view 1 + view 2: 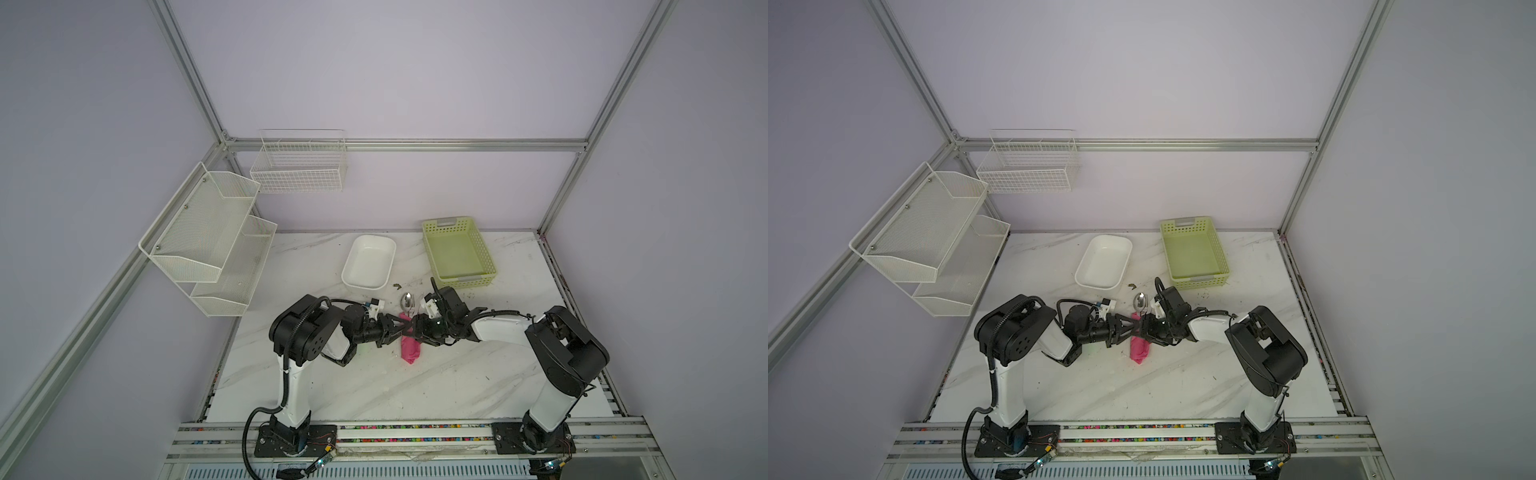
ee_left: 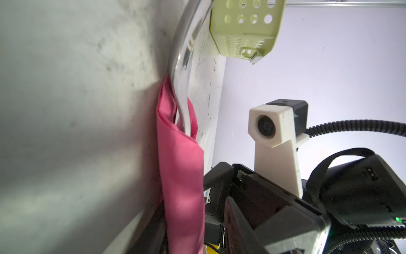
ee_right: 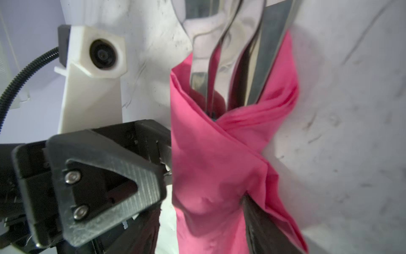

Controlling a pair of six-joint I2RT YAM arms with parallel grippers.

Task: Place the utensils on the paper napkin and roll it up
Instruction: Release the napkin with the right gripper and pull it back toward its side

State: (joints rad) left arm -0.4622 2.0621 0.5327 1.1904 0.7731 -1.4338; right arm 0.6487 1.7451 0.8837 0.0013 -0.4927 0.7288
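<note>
paper napkin [image 1: 409, 348]: rolled around utensils [image 1: 407, 300], metal heads sticking out
left gripper [image 1: 400, 330]: jaws parted beside roll; hold unclear
right gripper [image 1: 414, 329]: jaws straddle roll; hold unclear

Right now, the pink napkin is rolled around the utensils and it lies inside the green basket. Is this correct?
Not quite. The pink napkin is rolled around the utensils, but it lies on the marble table, outside the green basket, not inside it. Both top views show this.
</note>
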